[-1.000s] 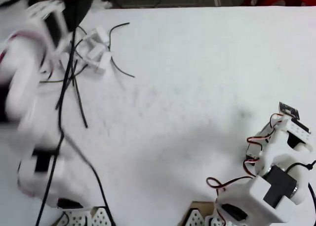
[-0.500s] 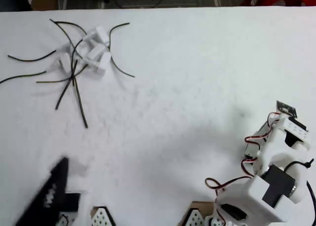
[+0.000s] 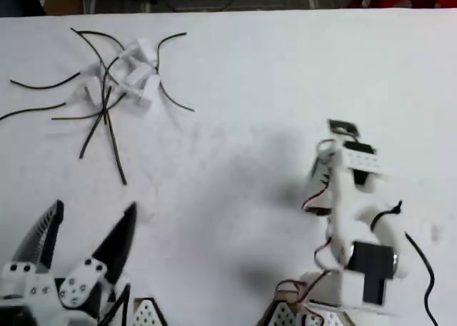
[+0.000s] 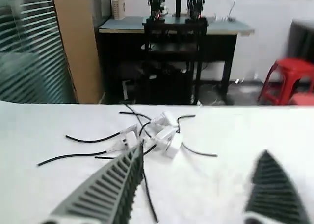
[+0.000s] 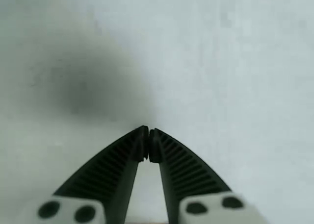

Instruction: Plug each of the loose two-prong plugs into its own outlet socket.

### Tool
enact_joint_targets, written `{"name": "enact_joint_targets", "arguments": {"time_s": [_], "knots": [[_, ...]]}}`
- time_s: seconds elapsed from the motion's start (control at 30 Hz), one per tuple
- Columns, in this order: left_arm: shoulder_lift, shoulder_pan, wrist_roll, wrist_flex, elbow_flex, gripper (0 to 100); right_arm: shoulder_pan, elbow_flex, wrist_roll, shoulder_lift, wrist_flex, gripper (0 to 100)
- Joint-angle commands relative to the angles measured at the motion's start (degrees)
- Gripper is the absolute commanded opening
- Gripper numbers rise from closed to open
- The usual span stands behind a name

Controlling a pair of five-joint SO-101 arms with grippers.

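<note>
A tangle of white two-prong plugs and outlet sockets point(image 3: 134, 73) with loose black cords point(image 3: 100, 115) lies at the far left of the white table point(image 3: 271, 69). In the left wrist view the same tangle point(image 4: 159, 136) sits well beyond the fingertips. My left gripper point(image 3: 95, 207) is at the near left corner, open and empty, pointing toward the tangle; its dark ribbed fingers point(image 4: 115, 187) stand wide apart. The right arm point(image 3: 350, 172) stands over the table right of centre. My right gripper point(image 5: 148, 134) is shut on nothing, with its tips just above bare table.
The arm bases point(image 3: 293, 312) sit at the near edge. Beyond the table's far edge stand a red stool point(image 4: 289, 79), a black chair and desk point(image 4: 174, 47) and a cardboard panel point(image 4: 76, 42). White table lies bare between the tangle and the right arm.
The left arm swung from over the far-left tangle back to the near left corner and now shows open fingers. The right arm moved left and farther onto the table.
</note>
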Motion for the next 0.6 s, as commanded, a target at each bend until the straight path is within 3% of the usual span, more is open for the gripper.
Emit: {"name": "enact_joint_targets", "arguments": {"time_s": [0.0,0.07,0.23,0.4,0.47,0.57], "knots": [[0.6,-0.5,-4.8,-2.1,1.7,13,-7.0,1.6,-0.4,-9.3,1.7,1.8],[0.6,-0.5,-6.9,-3.1,3.5,2,-11.1,4.7,-0.4,-14.5,0.3,1.8],[0.6,-0.6,-13.1,-7.6,14.5,5,-19.2,17.0,-0.4,-28.9,-7.3,1.8],[0.6,-0.6,-13.8,-19.0,33.2,3,-19.2,28.9,-0.1,-44.2,-12.2,1.8],[0.6,-0.5,-10.8,-23.5,40.1,3,-18.2,32.8,0.0,-50.2,-13.1,1.8],[0.6,-0.7,-0.4,-26.8,48.2,3,-15.5,38.2,0.0,-58.3,-13.7,1.8]]}}
